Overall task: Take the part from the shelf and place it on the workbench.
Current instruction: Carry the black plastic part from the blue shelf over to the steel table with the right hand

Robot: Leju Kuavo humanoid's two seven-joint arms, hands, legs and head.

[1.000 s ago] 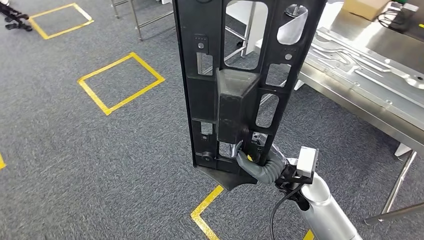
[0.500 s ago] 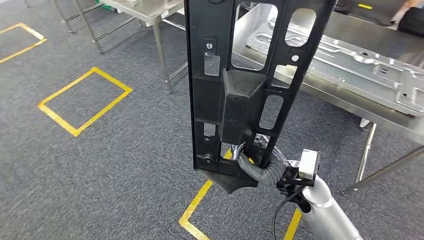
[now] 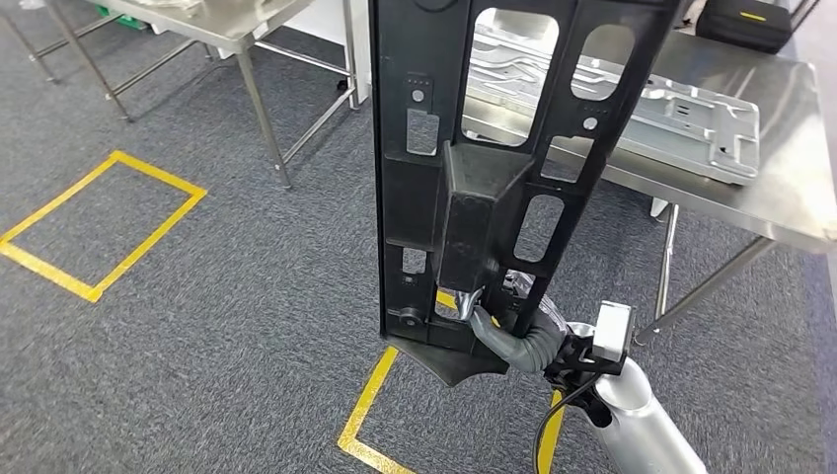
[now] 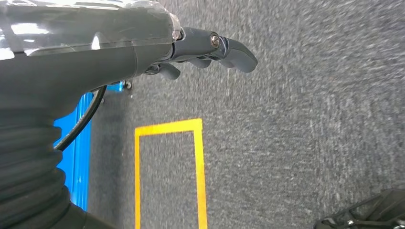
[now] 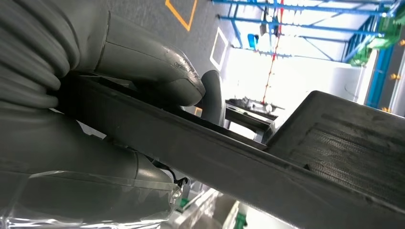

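Grey carpet, yellow floor tape, steel tables.

right arm: smooth silver tube, with a black cable looping beside it
right wrist: grey ribbed cover; a small white and black box sits on it
right hand: grey
right thumb: thick, grey, scuffed at the tip
left hand: grey body under a clear glossy cover
left fingers: dark blue-grey, with a silver screw at the joint
left wrist: dark ribbed cover, thin black cable beside it
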